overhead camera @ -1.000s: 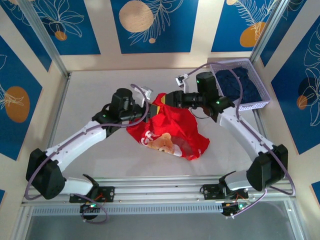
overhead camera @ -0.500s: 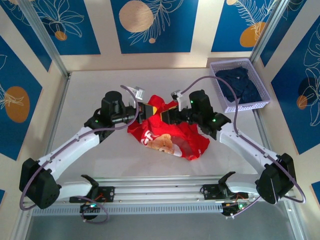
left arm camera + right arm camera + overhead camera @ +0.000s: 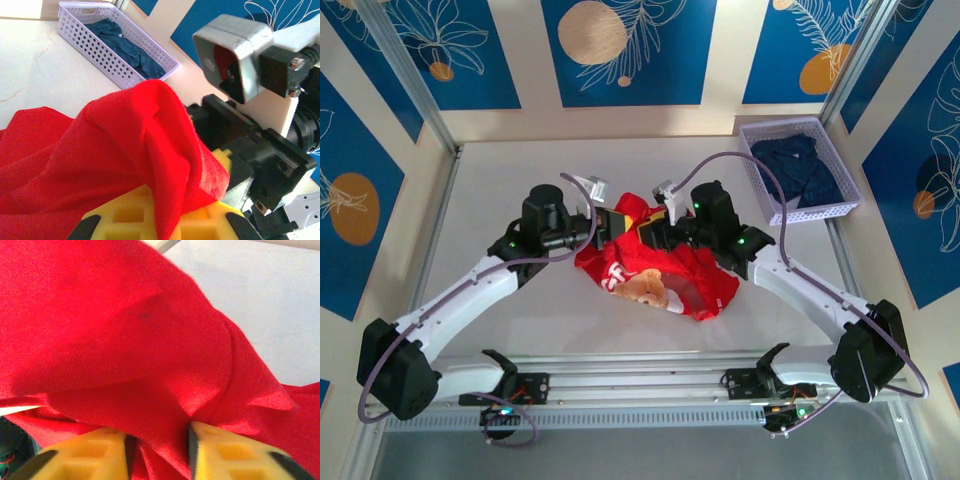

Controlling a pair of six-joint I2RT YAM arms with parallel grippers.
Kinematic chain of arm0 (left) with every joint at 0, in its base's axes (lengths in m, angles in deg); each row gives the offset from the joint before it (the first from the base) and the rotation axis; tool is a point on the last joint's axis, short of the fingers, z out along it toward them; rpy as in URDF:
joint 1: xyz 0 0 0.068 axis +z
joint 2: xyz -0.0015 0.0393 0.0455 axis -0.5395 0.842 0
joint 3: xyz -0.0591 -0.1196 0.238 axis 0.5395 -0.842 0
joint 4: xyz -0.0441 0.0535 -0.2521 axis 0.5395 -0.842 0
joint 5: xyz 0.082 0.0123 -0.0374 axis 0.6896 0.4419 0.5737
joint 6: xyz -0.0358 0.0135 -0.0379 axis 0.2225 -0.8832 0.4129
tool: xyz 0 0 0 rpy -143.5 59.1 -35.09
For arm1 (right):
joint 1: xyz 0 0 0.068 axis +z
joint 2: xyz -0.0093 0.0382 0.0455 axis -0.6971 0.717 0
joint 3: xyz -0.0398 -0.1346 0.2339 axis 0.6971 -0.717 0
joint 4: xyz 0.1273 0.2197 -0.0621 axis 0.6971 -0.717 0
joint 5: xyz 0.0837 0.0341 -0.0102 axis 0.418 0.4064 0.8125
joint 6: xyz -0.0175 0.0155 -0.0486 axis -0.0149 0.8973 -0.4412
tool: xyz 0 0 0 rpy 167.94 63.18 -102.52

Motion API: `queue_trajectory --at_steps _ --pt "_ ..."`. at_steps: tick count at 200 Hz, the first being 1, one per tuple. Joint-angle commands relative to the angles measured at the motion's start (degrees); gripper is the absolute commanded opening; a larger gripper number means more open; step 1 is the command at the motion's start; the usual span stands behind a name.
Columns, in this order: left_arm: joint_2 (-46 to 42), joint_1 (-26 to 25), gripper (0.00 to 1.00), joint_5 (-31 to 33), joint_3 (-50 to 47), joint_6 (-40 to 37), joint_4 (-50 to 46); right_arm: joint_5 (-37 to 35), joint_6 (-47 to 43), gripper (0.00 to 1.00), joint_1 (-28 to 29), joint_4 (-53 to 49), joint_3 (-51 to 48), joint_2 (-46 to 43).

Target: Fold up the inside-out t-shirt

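Bright red inside-out t-shirt (image 3: 665, 272) bunched at table centre. Left gripper (image 3: 615, 222) at its eleven o'clock clamps its lifted far edge, right gripper at twelve still closing on it, probably to spread it.

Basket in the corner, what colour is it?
The basket is pale purple, clearest in the left wrist view.

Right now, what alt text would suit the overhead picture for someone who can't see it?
A crumpled bright red cloth t-shirt, printed picture showing, lies centrally, its far edge pinched by the left gripper, the right gripper still closing on it. A lavender plastic basket of navy clothing sits at the far right.
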Motion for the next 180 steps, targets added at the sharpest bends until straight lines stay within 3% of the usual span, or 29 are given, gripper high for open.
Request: queue_trajectory --at_steps 1,21,45,61,75,95,129,156,180 --pt "-1.79 0.40 0.00 1.17 0.34 -1.48 -0.31 0.12 -1.83 0.14 -0.35 -0.17 1.59 0.34" --pt "-2.58 0.56 0.00 5.03 -0.01 -3.56 -2.64 4.22 -0.55 0.03 -2.50 -0.71 0.88 -2.22" --pt "-3.30 0.63 0.00 12.20 -0.51 -8.25 -6.57 13.18 2.06 0.00 -5.72 -0.74 -0.23 -5.47" --pt "-3.23 0.64 0.05 14.90 -0.76 -11.00 -8.23 19.36 5.09 0.00 -7.06 0.74 -0.73 -6.26" --pt "-2.89 0.56 0.14 16.20 -0.46 -13.12 -10.04 23.82 7.96 0.00 -7.52 3.66 -1.18 -6.10" --pt "-3.39 0.41 0.34 18.92 -0.25 -15.12 -12.62 27.99 11.44 0.00 -8.01 6.41 -1.01 -5.17" --pt "-7.78 -1.00 0.54 26.22 -1.48 -16.99 -15.79 30.46 14.11 0.00 -9.07 7.63 -0.21 -3.48" --pt "-12.76 -3.55 0.60 30.88 -2.32 -17.64 -18.03 30.74 14.74 0.00 -9.39 7.53 0.46 -2.37" --pt "-15.40 -6.63 0.59 30.02 -2.30 -18.81 -18.73 30.73 15.64 0.00 -9.77 7.60 0.72 -1.54"
